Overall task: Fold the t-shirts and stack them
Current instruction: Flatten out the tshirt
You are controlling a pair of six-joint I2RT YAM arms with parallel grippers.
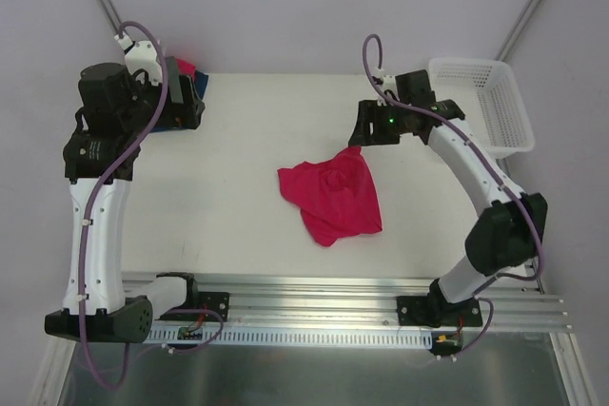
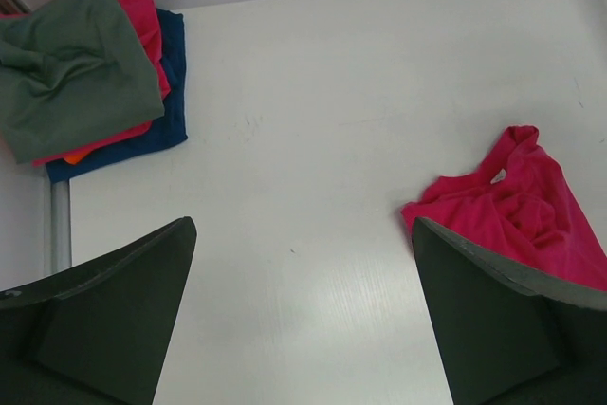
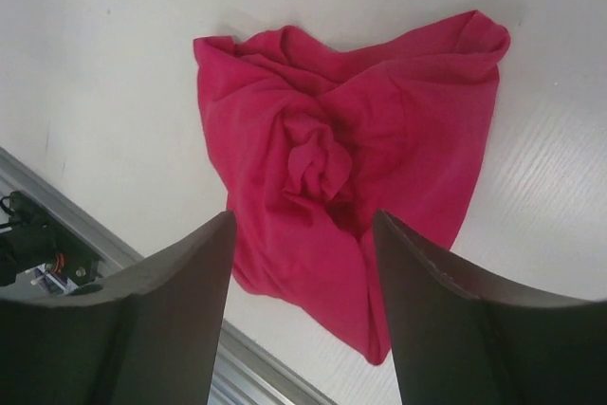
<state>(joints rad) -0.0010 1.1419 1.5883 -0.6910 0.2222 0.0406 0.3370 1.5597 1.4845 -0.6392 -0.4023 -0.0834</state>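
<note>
My right gripper (image 3: 303,220), jaws apart and empty, hangs just over one corner of the crumpled crimson t-shirt (image 1: 333,192), which runs lengthwise away beneath it on the counter (image 1: 238,187), while my wide-open left gripper (image 2: 302,225) sits well apart, so the right arm is nearer.

Loose shirt (image 1: 333,199) centre; stack (image 2: 76,73) far-left; basket (image 1: 509,106) far-right.
</note>
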